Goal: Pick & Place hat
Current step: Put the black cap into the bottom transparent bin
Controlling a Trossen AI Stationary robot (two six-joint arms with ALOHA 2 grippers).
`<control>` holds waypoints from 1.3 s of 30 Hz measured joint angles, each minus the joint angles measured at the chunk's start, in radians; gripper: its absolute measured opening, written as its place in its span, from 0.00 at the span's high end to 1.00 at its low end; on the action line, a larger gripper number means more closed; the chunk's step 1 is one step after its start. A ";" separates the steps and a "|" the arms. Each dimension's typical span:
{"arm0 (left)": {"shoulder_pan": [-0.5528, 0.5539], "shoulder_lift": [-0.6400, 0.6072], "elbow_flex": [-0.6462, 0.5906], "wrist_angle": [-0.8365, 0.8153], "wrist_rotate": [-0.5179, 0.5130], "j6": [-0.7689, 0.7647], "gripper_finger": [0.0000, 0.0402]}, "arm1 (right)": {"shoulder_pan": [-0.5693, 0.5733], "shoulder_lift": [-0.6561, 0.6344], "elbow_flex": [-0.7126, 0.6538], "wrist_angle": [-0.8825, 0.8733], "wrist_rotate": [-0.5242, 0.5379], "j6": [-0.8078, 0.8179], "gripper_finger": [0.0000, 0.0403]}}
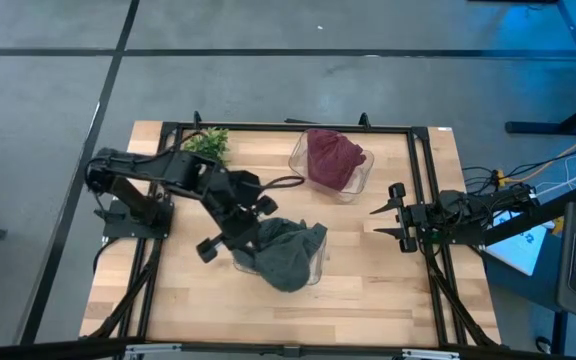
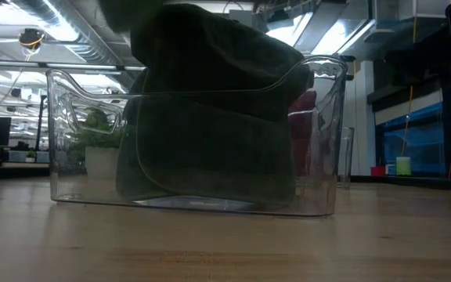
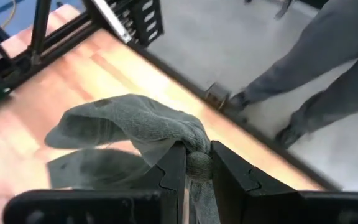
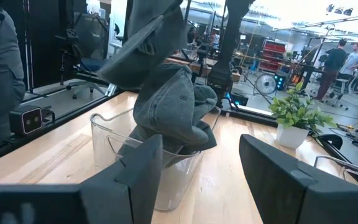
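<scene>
Grey hat [image 1: 288, 255] in clear bin [image 1: 318, 268] (left pincer [image 1: 251, 238] gripping)

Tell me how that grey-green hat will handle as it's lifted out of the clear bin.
Probably floppy: the hat droops in folds from where the left gripper pinches it. Likely light for its size, since a small pinch of fabric carries it. It may drag on the clear bin and shift or tip it, as cloth drapes against the walls.

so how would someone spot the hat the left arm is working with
On the wooden table, find the clear bin nearest the front edge. The grey-green hat drapes into it, pinched by the left pincer; the other bin holds a dark red hat.
</scene>
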 joint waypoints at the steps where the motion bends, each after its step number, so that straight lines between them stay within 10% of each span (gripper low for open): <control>1: 0.002 0.011 0.004 -0.009 -0.015 0.024 0.88 | 0.000 0.000 0.000 0.000 0.000 0.000 0.47; 18: 0.024 0.092 0.014 -0.128 -0.337 0.246 0.88 | 0.000 0.000 0.000 0.000 0.000 0.000 0.47; 39: 0.022 0.223 0.014 -0.087 -0.287 0.130 0.88 | 0.000 0.000 0.000 0.000 0.000 0.000 0.47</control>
